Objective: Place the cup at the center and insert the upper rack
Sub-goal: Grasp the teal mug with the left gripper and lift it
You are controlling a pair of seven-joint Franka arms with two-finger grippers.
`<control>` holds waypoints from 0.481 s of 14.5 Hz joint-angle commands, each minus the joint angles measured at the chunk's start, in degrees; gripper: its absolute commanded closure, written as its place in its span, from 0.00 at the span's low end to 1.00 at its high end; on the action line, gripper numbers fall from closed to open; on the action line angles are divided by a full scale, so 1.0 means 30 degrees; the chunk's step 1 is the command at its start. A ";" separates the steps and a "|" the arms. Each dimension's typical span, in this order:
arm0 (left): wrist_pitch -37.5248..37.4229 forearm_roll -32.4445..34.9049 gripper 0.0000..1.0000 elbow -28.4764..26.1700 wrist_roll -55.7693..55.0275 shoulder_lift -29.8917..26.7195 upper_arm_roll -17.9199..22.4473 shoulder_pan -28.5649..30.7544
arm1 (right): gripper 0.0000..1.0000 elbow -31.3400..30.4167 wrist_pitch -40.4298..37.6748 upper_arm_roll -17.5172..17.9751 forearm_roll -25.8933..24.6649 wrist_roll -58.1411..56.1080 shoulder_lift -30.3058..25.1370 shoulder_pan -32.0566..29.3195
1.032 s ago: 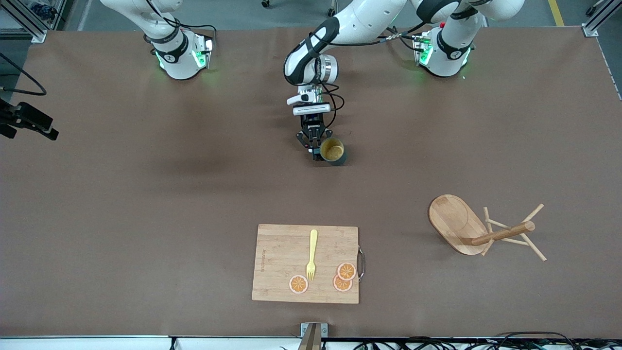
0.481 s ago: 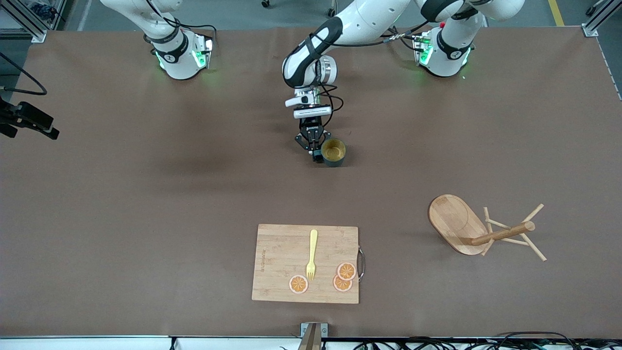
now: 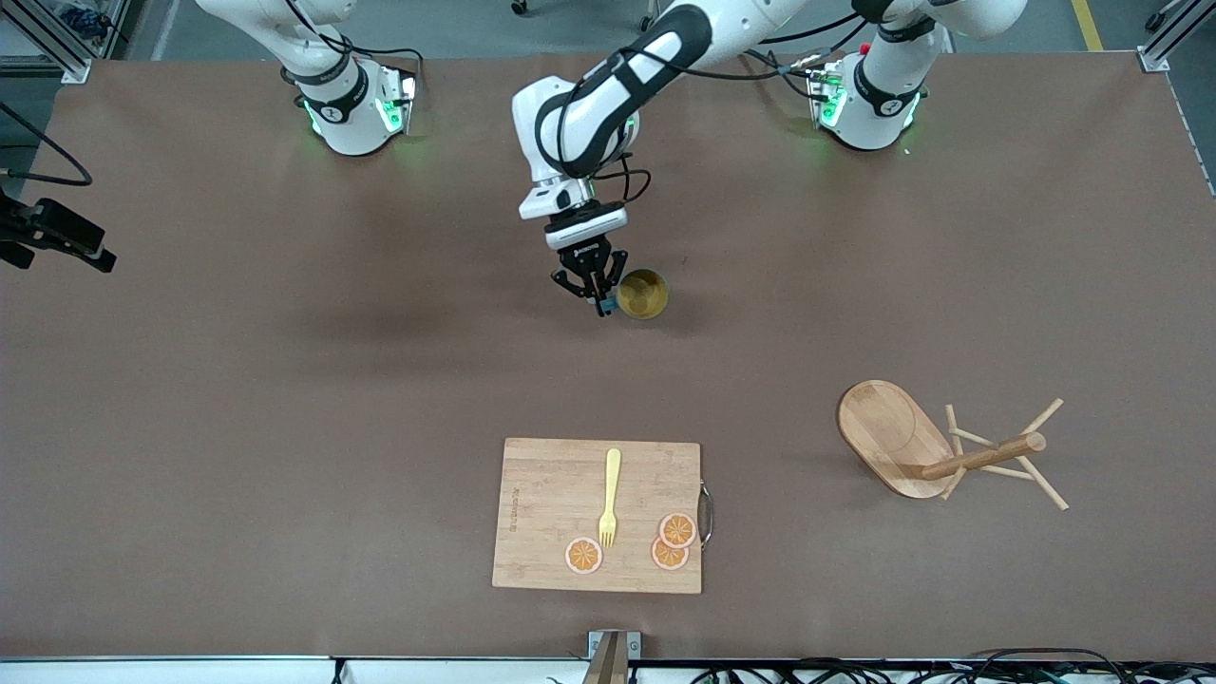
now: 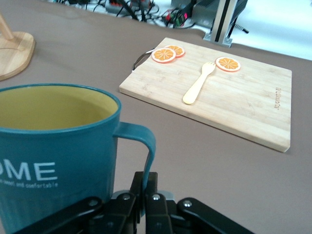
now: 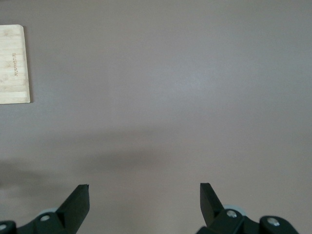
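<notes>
Just beside the left claw (image 3: 600, 296), handle-gripped: the cup (image 3: 643, 294).

The front view looks down from high across the whole table (image 3: 285, 380). The left wrist view sits close, facing the cutting board (image 4: 229, 92) near the front edge. The right wrist view looks down from higher up, seemingly catching that board's corner (image 5: 13, 63).

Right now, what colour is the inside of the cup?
Yellow; the cup is teal outside, seen best in the left wrist view.
</notes>
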 commanded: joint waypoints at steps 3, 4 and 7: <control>0.1712 -0.3773 1.00 0.1123 0.2937 -0.2102 -0.0154 0.2078 | 0.00 -0.0095 -0.0112 0.0009 -0.0297 0.0055 -0.0239 0.0099; 0.2182 -0.4417 1.00 0.1123 0.3288 -0.2542 -0.0183 0.2722 | 0.00 -0.0124 -0.0112 -0.0019 -0.0297 0.0055 -0.0239 0.0099; 0.3181 -0.7459 1.00 0.1094 0.5132 -0.3802 -0.0183 0.4159 | 0.00 -0.0153 -0.0112 -0.0020 -0.0297 -0.0003 -0.0239 0.0099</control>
